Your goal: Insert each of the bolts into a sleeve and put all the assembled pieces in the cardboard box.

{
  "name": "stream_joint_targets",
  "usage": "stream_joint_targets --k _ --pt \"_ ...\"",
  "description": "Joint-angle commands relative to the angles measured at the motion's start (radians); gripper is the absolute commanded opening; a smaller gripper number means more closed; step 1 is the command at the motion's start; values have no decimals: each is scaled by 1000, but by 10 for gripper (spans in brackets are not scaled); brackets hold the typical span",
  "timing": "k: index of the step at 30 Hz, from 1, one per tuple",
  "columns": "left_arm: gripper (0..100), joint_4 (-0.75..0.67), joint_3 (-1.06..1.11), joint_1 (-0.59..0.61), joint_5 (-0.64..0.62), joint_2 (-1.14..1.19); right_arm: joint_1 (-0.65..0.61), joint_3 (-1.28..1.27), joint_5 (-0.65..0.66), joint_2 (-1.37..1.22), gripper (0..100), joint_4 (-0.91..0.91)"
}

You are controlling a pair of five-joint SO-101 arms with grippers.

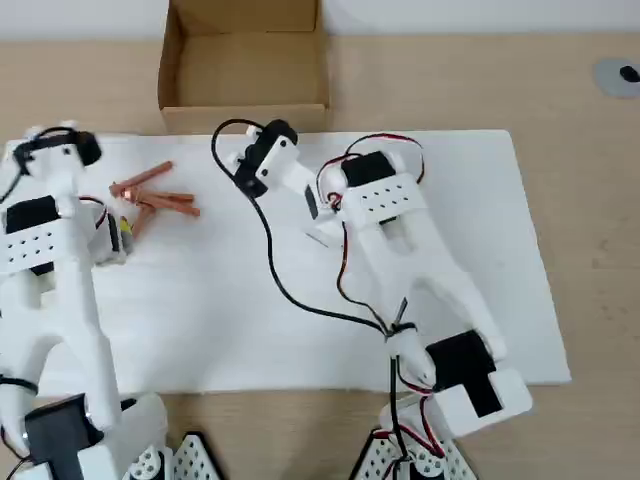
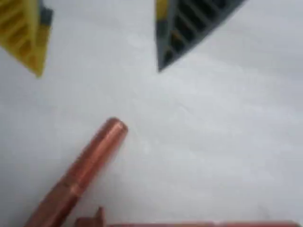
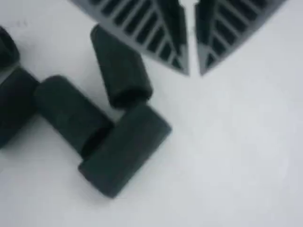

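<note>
Nothing assembled yet: box empty, bolts and sleeves lay apart.

On the worktop [image 1: 585,200], the cardboard box [image 1: 245,118] beyond the white sheet [image 1: 200,320] showed no pieces inside, so I judged that every insertion and every drop remained. The copper bolts [image 1: 155,192] lay bunched on the sheet, where the left end effector [image 2: 99,71] stood spread wide and empty near 1 of them. The black sleeves [image 3: 118,142] lay clustered by the right end effector [image 3: 191,71], which was pinched closed on nothing.

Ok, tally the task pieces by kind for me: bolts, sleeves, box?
Copper bolts: 4 that I can tell apart; they overlap.
Black sleeves: 5, two of them cut off at the picture's edge.
Cardboard box: 1
Total: 10, possibly more bolts.
</note>
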State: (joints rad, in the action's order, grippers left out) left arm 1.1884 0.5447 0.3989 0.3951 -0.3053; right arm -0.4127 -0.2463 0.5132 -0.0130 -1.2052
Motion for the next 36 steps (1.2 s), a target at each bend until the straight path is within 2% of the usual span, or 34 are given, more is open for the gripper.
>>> stream_joint_targets --k 1,3,5,11,16,19,24,28,36 --pt "174 -14 -69 17 336 -2 -2 1 -11 35 12 12" --pt "174 -28 -94 21 440 1 -2 1 -8 35 12 9" --pt "174 -86 -98 21 489 1 -4 1 -8 35 12 9" --pt "174 -161 -98 -6 508 50 -4 -1 -11 35 12 8" --pt "172 -163 -121 -95 374 203 -4 -1 -12 35 12 6" --pt "172 -164 -160 -109 264 292 -4 -1 -12 35 12 -2" --pt "172 -247 -187 -112 166 394 -4 -1 -12 35 12 -8" --pt "172 -272 -193 -126 155 410 -4 -1 -12 35 12 -8" --pt "174 -239 -342 -195 170 378 -4 -1 -12 33 12 -8"
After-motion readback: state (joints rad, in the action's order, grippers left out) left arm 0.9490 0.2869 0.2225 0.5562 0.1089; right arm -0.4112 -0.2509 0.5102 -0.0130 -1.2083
